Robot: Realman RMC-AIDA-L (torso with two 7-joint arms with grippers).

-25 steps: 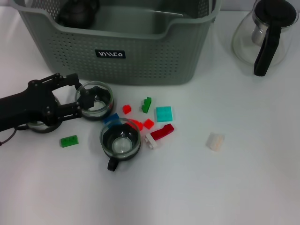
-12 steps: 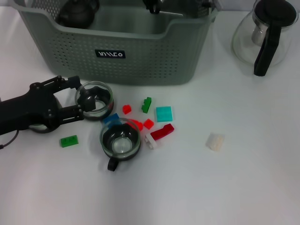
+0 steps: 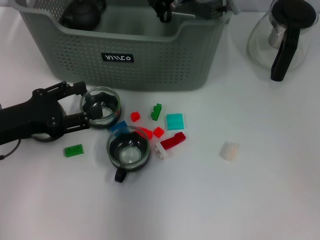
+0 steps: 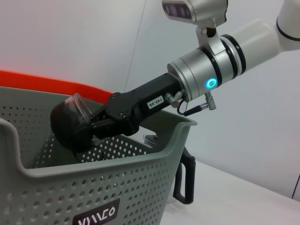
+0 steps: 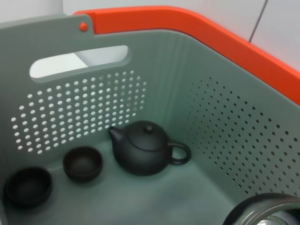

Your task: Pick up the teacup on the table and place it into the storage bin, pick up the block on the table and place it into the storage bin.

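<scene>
My left gripper (image 3: 84, 104) hangs open above the table left of a glass teacup (image 3: 101, 106), its fingers either side of the cup's dark handle. A second glass teacup (image 3: 128, 148) stands just in front. Small blocks lie around them: green (image 3: 74, 150), red (image 3: 135, 116), cyan (image 3: 175, 121), dark red (image 3: 173, 141). My right gripper (image 4: 93, 127) hangs over the storage bin (image 3: 150, 65), shut on a glass teacup (image 4: 70, 126). In the head view only its tip (image 3: 164, 9) shows, at the bin's far rim. That cup's glass rim (image 5: 262, 211) shows above the bin floor.
Inside the storage bin (image 5: 93, 93) sit a black teapot (image 5: 143, 147) and two small dark cups (image 5: 83, 163). A glass carafe (image 3: 282, 35) with a black handle stands at the back right. A pale block (image 3: 230, 150) lies alone to the right.
My right gripper, carrying its teacup, has come into the head view over the bin's far rim. The left gripper has shifted slightly to the front beside its teacup.
</scene>
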